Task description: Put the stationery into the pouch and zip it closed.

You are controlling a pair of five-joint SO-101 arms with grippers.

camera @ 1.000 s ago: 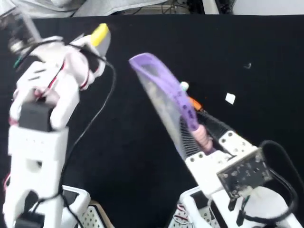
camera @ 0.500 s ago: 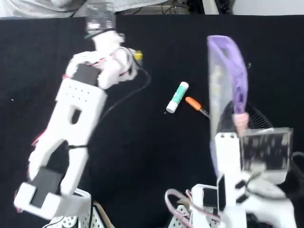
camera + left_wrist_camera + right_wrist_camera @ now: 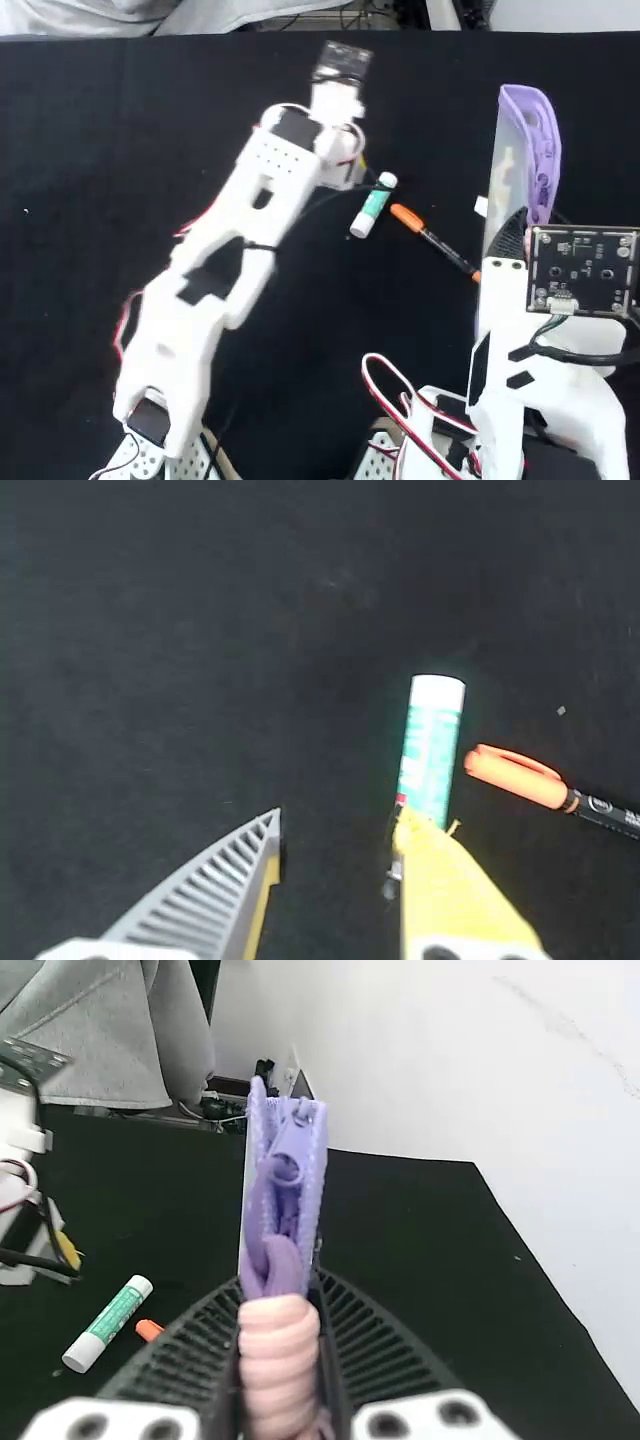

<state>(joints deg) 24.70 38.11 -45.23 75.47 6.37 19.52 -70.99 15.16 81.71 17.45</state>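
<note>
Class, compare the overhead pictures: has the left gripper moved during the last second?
Yes. The left gripper swung rightward across the black table, from the far left corner to just beside the glue stick.

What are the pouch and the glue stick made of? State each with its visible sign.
The pouch: probably soft plastic or silicone, with a matte purple edge and a cloudy, see-through side. The glue stick: likely hard plastic, a smooth white tube with a green label.

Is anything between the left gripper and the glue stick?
Nothing visible. The left gripper is open, its yellow finger right by the glue stick; the orange pen lies beside the stick, not between them.
</note>
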